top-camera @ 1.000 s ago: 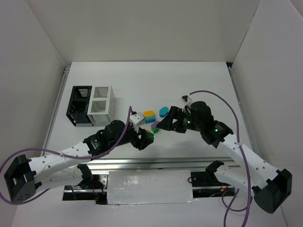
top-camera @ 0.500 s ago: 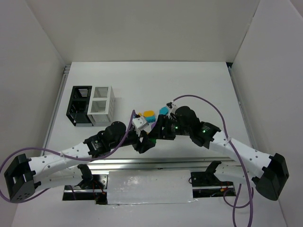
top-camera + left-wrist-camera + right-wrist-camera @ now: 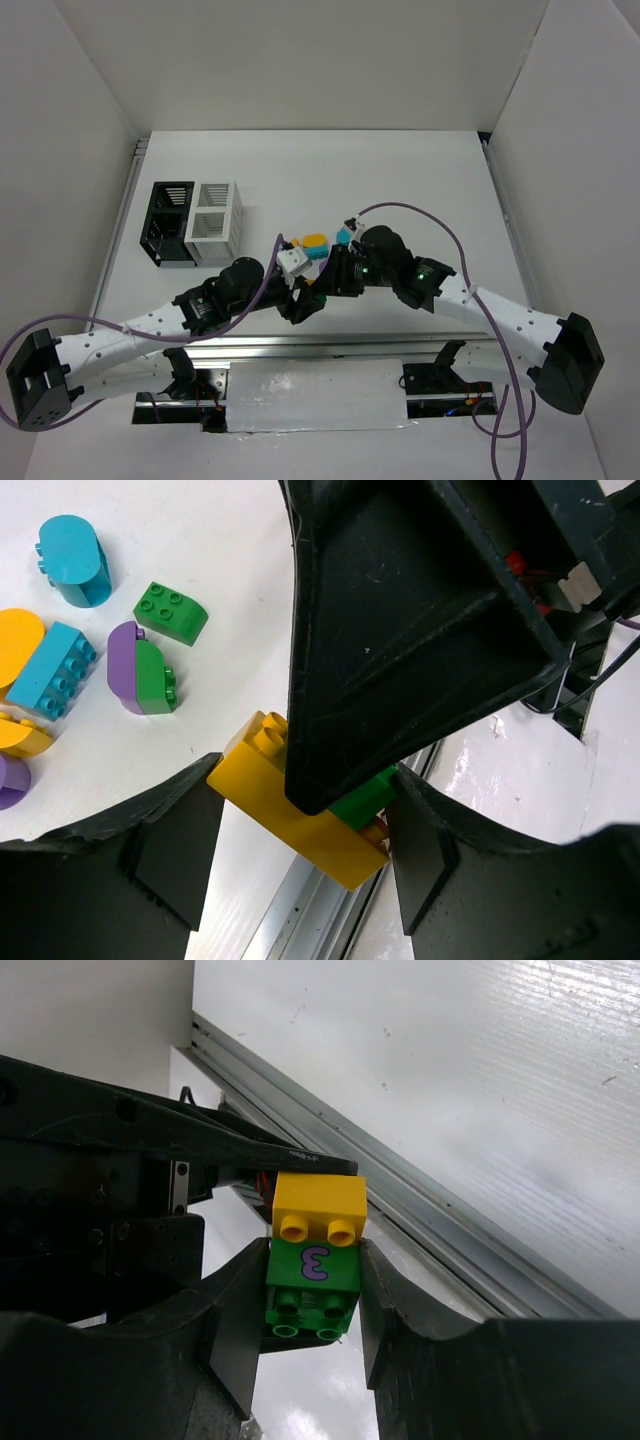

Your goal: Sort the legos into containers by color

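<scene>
A yellow lego (image 3: pixel 300 825) with a green lego (image 3: pixel 365 798) stuck to it hangs above the table's near edge. My left gripper (image 3: pixel 305 828) is shut on the yellow lego. In the right wrist view the green lego (image 3: pixel 313 1270) bears a purple "3", and my right gripper (image 3: pixel 313 1295) is shut on its sides, the yellow lego (image 3: pixel 320 1200) sticking out beyond. Both grippers meet at the table's front middle (image 3: pixel 315 292). The black container (image 3: pixel 168 222) and white container (image 3: pixel 215 222) stand side by side at the far left.
Loose legos lie behind the grippers: a teal rounded one (image 3: pixel 75 560), a green one (image 3: pixel 170 612), a purple-and-green pair (image 3: pixel 140 668), a teal brick (image 3: pixel 55 667) and orange ones (image 3: pixel 314 241). A metal rail (image 3: pixel 300 345) runs along the near table edge.
My right gripper has moved left to the left gripper's bricks and shut on the green lego. The left gripper has kept its hold and barely moved.
</scene>
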`<move>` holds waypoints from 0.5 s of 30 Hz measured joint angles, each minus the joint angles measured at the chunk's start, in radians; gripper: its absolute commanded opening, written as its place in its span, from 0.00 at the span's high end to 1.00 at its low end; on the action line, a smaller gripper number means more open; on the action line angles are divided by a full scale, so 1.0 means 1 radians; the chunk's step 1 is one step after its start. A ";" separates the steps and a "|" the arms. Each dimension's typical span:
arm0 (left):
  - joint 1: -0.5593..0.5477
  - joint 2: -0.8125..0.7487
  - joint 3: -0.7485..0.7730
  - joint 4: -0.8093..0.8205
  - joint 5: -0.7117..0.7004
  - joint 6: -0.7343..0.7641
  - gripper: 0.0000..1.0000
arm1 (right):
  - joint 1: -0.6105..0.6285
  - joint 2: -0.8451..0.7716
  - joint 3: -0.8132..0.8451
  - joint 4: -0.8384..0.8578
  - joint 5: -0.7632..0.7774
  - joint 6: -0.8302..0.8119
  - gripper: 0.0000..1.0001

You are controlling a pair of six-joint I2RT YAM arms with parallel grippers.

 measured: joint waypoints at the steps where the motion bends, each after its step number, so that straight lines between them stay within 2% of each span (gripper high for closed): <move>1: 0.000 -0.002 0.000 -0.001 -0.003 0.000 0.85 | 0.002 0.000 0.000 0.002 0.001 0.000 1.00; 2: 0.000 -0.003 0.000 -0.002 -0.006 0.000 0.60 | 0.002 0.000 -0.001 0.007 0.003 0.000 1.00; 3: 0.000 -0.006 0.000 -0.004 -0.012 -0.001 0.21 | 0.002 -0.003 -0.006 0.018 0.003 0.000 1.00; 5: -0.001 -0.008 0.000 -0.004 -0.031 -0.006 0.01 | 0.002 -0.016 -0.029 0.056 0.003 0.003 1.00; 10: -0.001 -0.011 0.008 -0.020 -0.060 -0.035 0.00 | 0.010 -0.085 -0.102 0.140 0.029 -0.009 1.00; 15: -0.001 -0.045 0.093 -0.112 -0.090 -0.099 0.00 | -0.004 -0.171 -0.153 0.169 0.105 -0.089 1.00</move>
